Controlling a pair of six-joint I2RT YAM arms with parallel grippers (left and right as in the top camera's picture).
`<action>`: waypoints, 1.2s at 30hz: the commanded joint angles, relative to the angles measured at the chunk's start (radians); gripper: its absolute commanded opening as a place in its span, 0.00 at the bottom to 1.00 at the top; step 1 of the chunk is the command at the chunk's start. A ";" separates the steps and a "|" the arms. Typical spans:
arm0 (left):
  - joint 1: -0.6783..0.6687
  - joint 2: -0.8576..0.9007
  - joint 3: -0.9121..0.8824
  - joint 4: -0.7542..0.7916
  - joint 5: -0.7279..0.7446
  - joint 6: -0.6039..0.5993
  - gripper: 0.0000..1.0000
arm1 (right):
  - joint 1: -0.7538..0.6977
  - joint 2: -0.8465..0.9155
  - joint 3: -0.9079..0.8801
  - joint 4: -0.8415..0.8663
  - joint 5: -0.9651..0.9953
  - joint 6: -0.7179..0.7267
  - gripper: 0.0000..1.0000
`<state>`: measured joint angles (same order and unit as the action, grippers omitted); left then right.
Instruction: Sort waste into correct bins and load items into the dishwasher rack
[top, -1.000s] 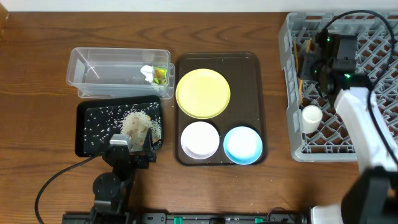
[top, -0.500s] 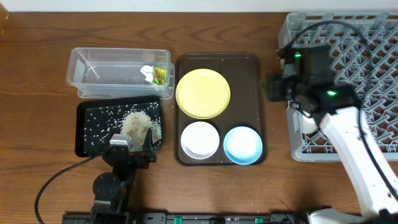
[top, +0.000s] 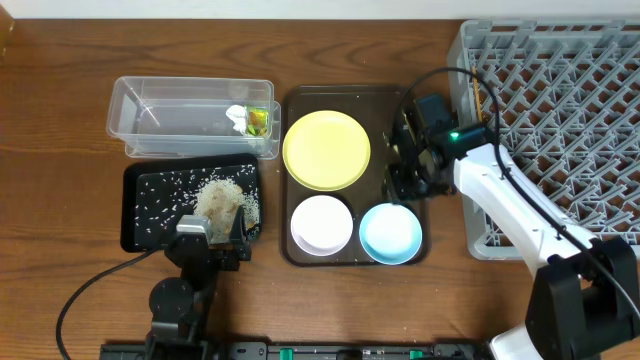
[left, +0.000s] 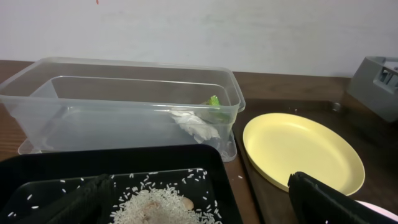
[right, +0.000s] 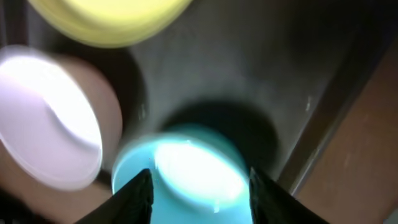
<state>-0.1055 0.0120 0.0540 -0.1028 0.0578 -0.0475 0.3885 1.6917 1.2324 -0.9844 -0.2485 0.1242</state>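
Note:
A pale yellow plate, a white bowl and a light blue bowl sit on a dark brown tray. My right gripper hovers open just above the blue bowl, one finger on each side of it in the right wrist view. The clear tub holds the green-and-orange wrapper and a white scrap. Rice lies in the black tray. My left gripper rests wide open at that tray's near edge. The grey rack stands at the right.
Thin wooden sticks lie at the rack's left side. The right arm's cable arcs over the rack's left rim. The brown tray lies between the bins and the rack, with a narrow strip of bare wood on each side. The left arm's cable trails at the front left.
My right arm has swung left out of the rack to the brown tray, over the blue bowl, its jaws a little narrower. The left arm has not moved.

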 joint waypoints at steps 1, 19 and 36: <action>0.006 -0.008 -0.029 -0.007 0.010 0.013 0.91 | 0.005 -0.022 -0.019 -0.058 0.034 -0.063 0.49; 0.006 -0.008 -0.029 -0.007 0.010 0.013 0.91 | 0.001 -0.067 -0.212 0.102 0.136 0.089 0.01; 0.006 -0.008 -0.029 -0.007 0.010 0.013 0.91 | -0.064 -0.391 -0.001 0.199 1.299 0.342 0.01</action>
<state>-0.1055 0.0120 0.0540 -0.1028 0.0578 -0.0471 0.3420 1.3067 1.2190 -0.8116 0.6231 0.4145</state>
